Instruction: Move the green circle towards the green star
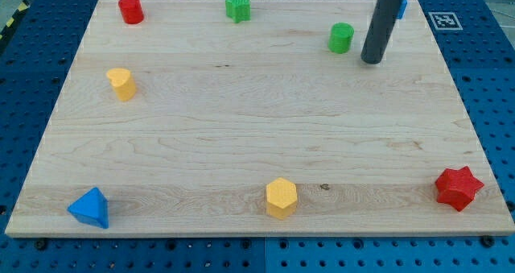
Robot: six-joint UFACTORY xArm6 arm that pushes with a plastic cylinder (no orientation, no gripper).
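The green circle stands on the wooden board near the view's top right. The green star sits at the view's top edge, left of the circle, with a wide gap between them. My tip rests on the board just right of and slightly below the green circle, a small gap apart from it. The dark rod rises from the tip toward the view's top.
A red cylinder is at top left, a yellow heart at left, a blue triangle at bottom left, a yellow hexagon at bottom middle, a red star at bottom right. A blue block peeks out behind the rod.
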